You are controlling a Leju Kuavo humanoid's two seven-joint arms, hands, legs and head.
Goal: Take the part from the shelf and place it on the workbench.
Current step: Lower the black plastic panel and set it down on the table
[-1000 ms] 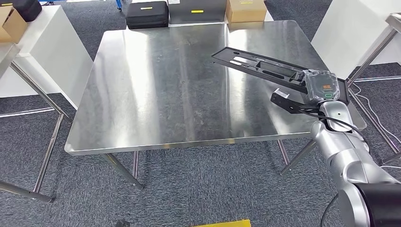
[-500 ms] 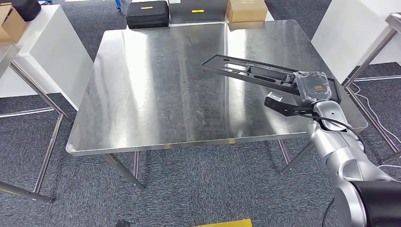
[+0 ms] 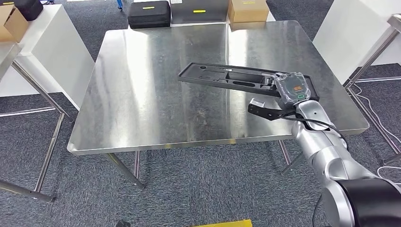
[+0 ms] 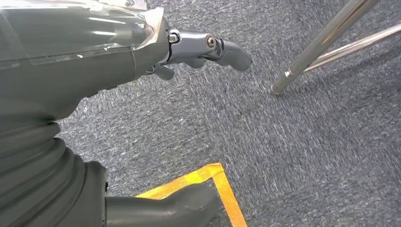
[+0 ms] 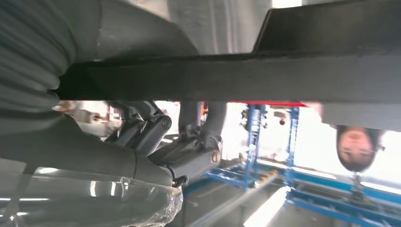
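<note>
The right hand (image 3: pixel 294 90) grips one end of the long black part (image 3: pixel 236 77), holding it level just above the steel desk (image 3: pixel 142 94), likely ready to lay it flat.

The left hand (image 4: pixel 142 61) hung over grey carpet (image 4: pixel 293 156), its grey ribbed cover bulking large and its darker fingers (image 4: pixel 227 49) curled in with nothing between them. Just beyond the fingers, a shiny metal leg (image 4: pixel 321 45) met the carpet at a slant, a second thin metal bar (image 4: pixel 354 45) running beside it. A corner of yellow floor tape (image 4: pixel 220 182) lay on the carpet, well apart from the leg and nearer the hand's cover.
</note>
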